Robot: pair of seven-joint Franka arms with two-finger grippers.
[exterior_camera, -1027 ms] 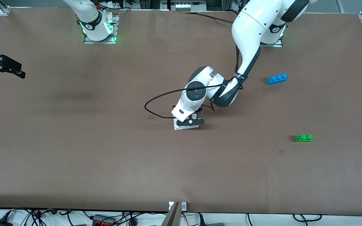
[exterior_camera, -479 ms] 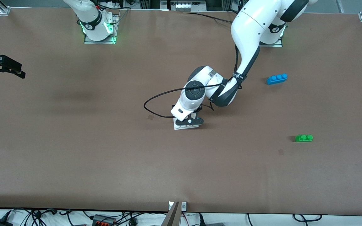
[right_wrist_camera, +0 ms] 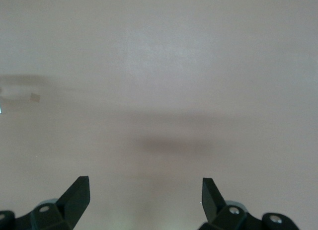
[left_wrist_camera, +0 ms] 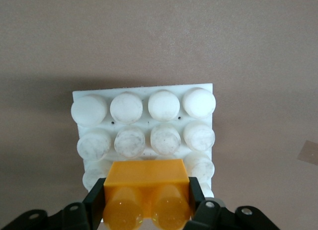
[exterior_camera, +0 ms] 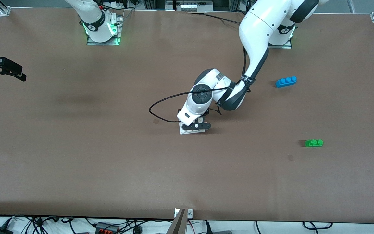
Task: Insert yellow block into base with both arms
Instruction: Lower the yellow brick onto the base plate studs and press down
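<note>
The left arm reaches from its base down to the middle of the brown table [exterior_camera: 109,169], and the left gripper [exterior_camera: 196,126] sits low over the base [exterior_camera: 187,131], a flat square white plate whose round studs stand in rows of 4. In the left wrist view the left gripper [left_wrist_camera: 147,202] is clamped on the yellow block [left_wrist_camera: 147,190], with 1 black finger [left_wrist_camera: 97,202] pressed against each end of it. The block, a small yellow-orange brick with 2 round studs, is level and sits over the row of studs at one edge of the base [left_wrist_camera: 144,98], covering the middle 2 studs of that row; whether it is pressed fully down onto them cannot be told. In the front view the block itself is hidden under the gripper. The right arm waits at its own end of the table, and the right gripper [exterior_camera: 6,70] hangs above bare tabletop near the table's edge. In the right wrist view the right gripper [right_wrist_camera: 145,195] has its fingers spread wide with nothing between them. A blue brick [exterior_camera: 286,81] with 3 studs and a green brick [exterior_camera: 314,143] with 2 studs lie toward the left arm's end of the table, well apart from the base, the green one nearer to the front camera than the blue one.
</note>
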